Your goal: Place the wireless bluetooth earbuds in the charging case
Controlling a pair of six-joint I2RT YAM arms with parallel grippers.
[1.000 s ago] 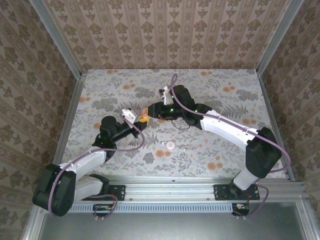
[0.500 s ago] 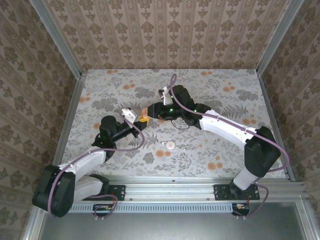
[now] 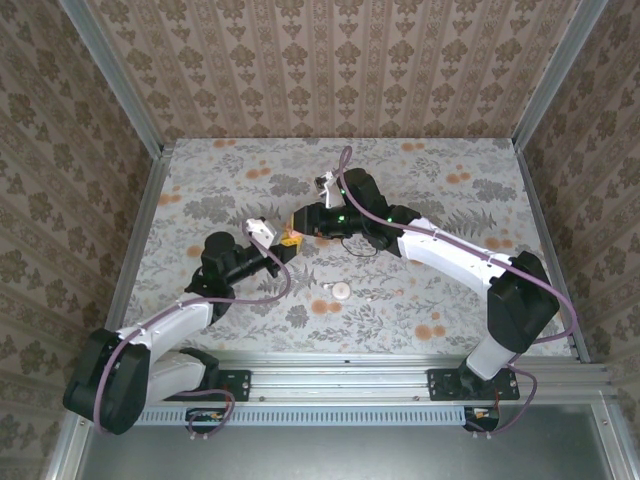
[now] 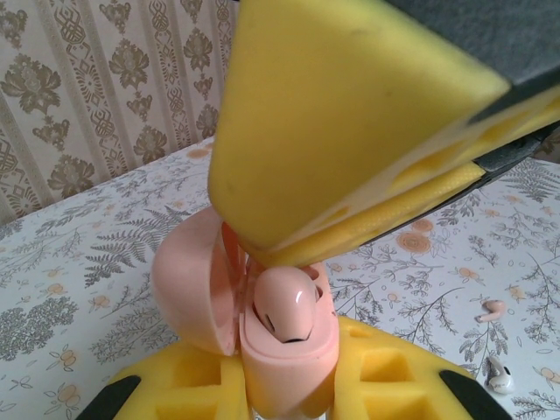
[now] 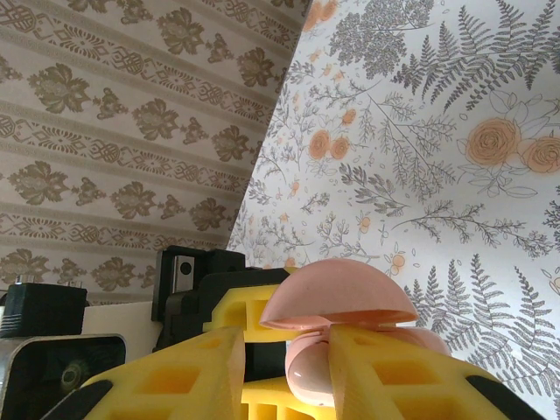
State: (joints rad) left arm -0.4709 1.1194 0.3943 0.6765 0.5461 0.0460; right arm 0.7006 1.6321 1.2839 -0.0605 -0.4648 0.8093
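From above, the left end effector and the right end effector meet tip to tip at about 9 o'clock from the middle of the floral surface. The left one points toward 2 o'clock and the right toward 8. What sits between them is too small to make out here. A small round pale-pink puck lies on the surface at 4 o'clock from that meeting point, apart from both.

At the left wrist, its own yellow foam pads clamp the base of the charging case — upright, lid swung open toward 9 o'clock. A pink earbud sits in the case's well. The right end effector's yellow pad comes down from 1 o'clock to the earbud's top; whether they touch is hidden. A tiny pink piece and a white piece lie loose on the surface at 4 o'clock.

At the right wrist, the pads stand clearly apart, with a rounded pink piece — seemingly the earbud — at the right side of the gap. The case's domed lid rises just behind them.
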